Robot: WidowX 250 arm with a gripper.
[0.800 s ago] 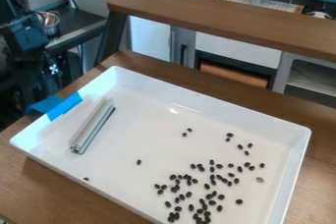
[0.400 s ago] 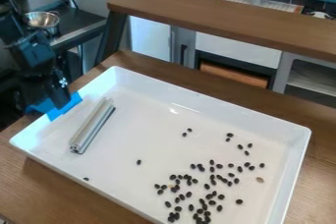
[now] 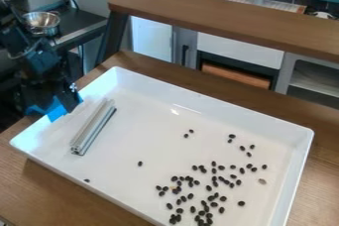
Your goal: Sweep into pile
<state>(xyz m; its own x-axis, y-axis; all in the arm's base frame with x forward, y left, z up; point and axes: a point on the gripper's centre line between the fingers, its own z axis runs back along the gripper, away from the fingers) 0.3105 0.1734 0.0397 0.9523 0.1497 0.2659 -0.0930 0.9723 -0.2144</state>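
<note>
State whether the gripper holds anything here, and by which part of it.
Nothing appears to be held: the gripper is by the blue tape at the tray's edge, and the metal bar lies apart from it.

The beans, small, black and oval, lie loosely scattered across the white tray, thickest toward its near right part. A few sit apart: two near the middle, one farther left, another against the near wall.
</note>
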